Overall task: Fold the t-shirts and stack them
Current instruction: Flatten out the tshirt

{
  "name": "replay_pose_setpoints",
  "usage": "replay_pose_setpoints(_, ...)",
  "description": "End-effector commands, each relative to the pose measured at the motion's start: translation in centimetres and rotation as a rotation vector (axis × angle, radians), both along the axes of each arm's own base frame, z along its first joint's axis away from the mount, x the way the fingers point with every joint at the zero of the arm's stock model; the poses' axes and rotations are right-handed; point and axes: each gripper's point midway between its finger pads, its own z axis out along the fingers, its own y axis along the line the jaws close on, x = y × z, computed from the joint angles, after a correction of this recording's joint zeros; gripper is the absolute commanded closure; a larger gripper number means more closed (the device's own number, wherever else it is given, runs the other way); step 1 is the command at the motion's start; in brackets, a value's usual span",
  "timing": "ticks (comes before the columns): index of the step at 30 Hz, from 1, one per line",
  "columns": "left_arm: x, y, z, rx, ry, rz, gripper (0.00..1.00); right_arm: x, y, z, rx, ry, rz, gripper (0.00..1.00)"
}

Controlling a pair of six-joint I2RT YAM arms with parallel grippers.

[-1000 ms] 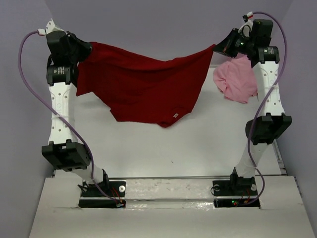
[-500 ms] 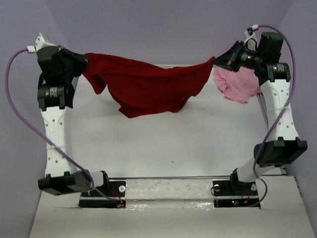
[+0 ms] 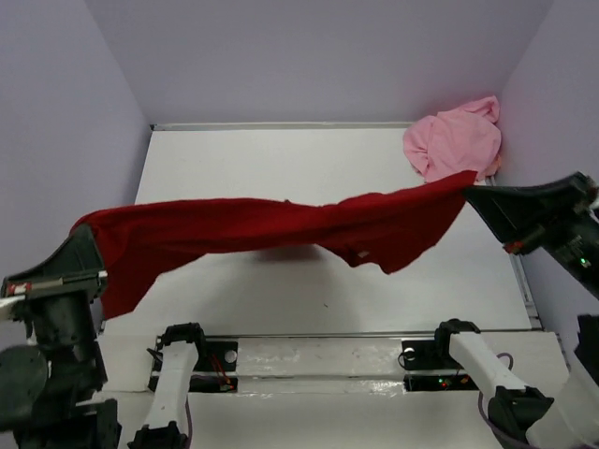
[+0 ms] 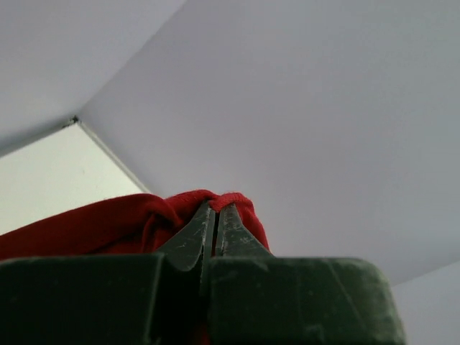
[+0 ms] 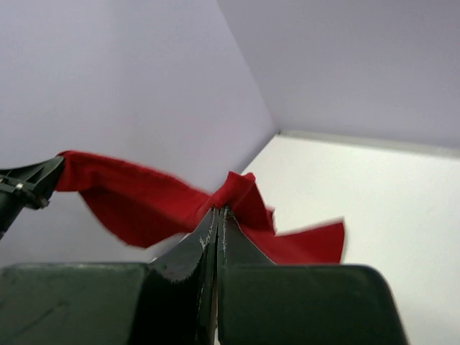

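Left fingers [image 4: 190,241] are pinched closed on a bunched edge of the dark red t-shirt [image 3: 281,229]. Right fingers [image 5: 237,244] are also clamped closed on red cloth, at the opposite end. Both grips show clearly in the wrist views, with fabric squeezed between the tips and no gap.

The red t-shirt hangs in the air as a stretched band between the two arms, clear of the worktop [image 3: 281,159]. Its long axis runs left to right across the overhead view, a little higher at the right end. From the left fingers the cloth leads off to the right, and from the right fingers it leads off to the left. A loose flap droops right of centre, and another hangs below the left grip. The shirt is not spread flat. It looks twisted or doubled along its length, and I cannot tell which edge each side holds.

The light pink t-shirt [image 3: 454,140] lies crumpled in the far right corner, against the side wall [image 3: 524,84]. It is apart from the red one, nearer the right arm, and untouched.

Judgement: the next move is to lower the red shirt onto the bare worktop beneath it. That depends on both arms descending together along this left-right line. If one end drops first, the flap bunches underneath.
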Motion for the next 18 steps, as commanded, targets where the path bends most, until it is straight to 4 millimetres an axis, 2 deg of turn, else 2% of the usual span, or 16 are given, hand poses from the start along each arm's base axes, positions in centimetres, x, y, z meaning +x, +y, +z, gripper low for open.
replay_pose_setpoints(1, 0.9, 2.3, -1.0, -0.025, 0.081, 0.125, 1.00, 2.7, -2.9, 1.1, -0.008, -0.016, -0.208, 1.00)
replay_pose_setpoints(2, 1.6, 2.5, -1.6, -0.022, 0.104, 0.129, 1.00, 2.8, -3.2, 1.5, -0.014, -0.035, -0.228, 1.00)
replay_pose_setpoints(3, 1.6, 2.5, -1.3, -0.021, 0.091, 0.133, 1.00, 3.3, -3.5, 1.5, -0.015, -0.037, -0.245, 1.00)
replay_pose_setpoints(5, 3.5, 2.8, -2.7, -0.014, 0.117, 0.133, 1.00, 4.8, -4.0, 1.5, -0.010, -0.043, -0.274, 1.00)
replay_pose_setpoints(6, 5.4, 2.8, -5.1, -0.020, 0.183, 0.120, 1.00, 6.2, -4.0, 0.3, -0.012, -0.005, -0.274, 1.00)
replay_pose_setpoints(8, 8.0, 2.5, -7.1, -0.030, 0.212, 0.088, 1.00, 7.9, -3.9, -0.9, -0.005, 0.023, -0.263, 1.00)
replay_pose_setpoints(9, 10.3, 1.9, -10.7, -0.032, 0.299, 0.038, 1.00, 8.7, -3.7, -2.0, -0.008, 0.049, -0.254, 1.00)
replay_pose_setpoints(10, 12.1, 1.6, -12.1, -0.041, 0.328, 0.011, 1.00, 10.5, -3.8, -4.1, -0.008, 0.104, -0.253, 1.00)
replay_pose_setpoints(11, 13.5, 1.2, -14.3, -0.051, 0.383, -0.018, 1.00, 11.4, -3.8, -5.4, -0.007, 0.137, -0.255, 1.00)
replay_pose_setpoints(12, 14.8, 1.0, -17.6, -0.054, 0.474, -0.039, 1.00, 12.3, -3.8, -6.5, -0.013, 0.160, -0.255, 1.00)
replay_pose_setpoints(13, 16.3, 1.0, -20.0, -0.064, 0.552, -0.048, 1.00, 13.7, -3.8, -8.8, -0.019, 0.203, -0.252, 1.00)
replay_pose_setpoints(16, 18.9, 1.1, -25.0, -0.067, 0.685, -0.071, 1.00, 16.1, -4.0, -12.2, -0.024, 0.277, -0.259, 1.00)
replay_pose_setpoints(17, 19.9, 1.1, -25.5, -0.063, 0.677, -0.079, 1.00, 17.2, -4.0, -14.7, -0.026, 0.344, -0.261, 1.00)
replay_pose_setpoints(18, 20.4, 1.1, -26.8, -0.067, 0.702, -0.083, 1.00, 18.3, -4.0, -16.4, -0.028, 0.393, -0.259, 1.00)
